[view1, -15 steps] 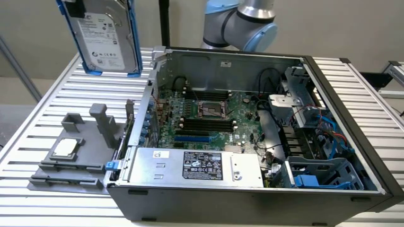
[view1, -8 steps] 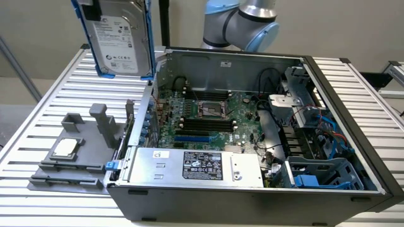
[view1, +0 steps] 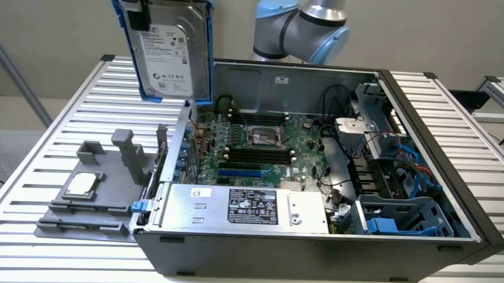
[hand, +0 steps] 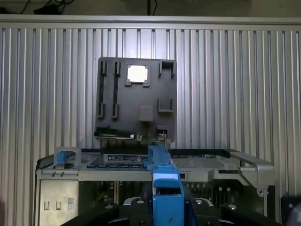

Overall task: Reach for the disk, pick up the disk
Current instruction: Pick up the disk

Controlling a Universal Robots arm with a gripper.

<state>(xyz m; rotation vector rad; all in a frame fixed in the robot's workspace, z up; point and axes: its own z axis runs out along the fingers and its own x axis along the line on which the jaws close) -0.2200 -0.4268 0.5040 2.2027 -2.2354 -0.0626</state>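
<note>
Disk (view1: pixel 172 50) hangs upright at upper left of the exterior view, raised clear of the open computer case (view1: pixel 441 177); the pick-up looks done. Gripper (hand: pixel 167 207) is closed on the disk's blue frame edge, with one finger on the label side, near its top.

Arm (view1: pixel 303 26) seen bent at joint, rear of ext. view. Hand (hand: pixel 167 209) held high, pointed down; fingers (hand: pixel 138 209) clamped on disk (view1: pixel 169 53) edge, both sides.
</note>
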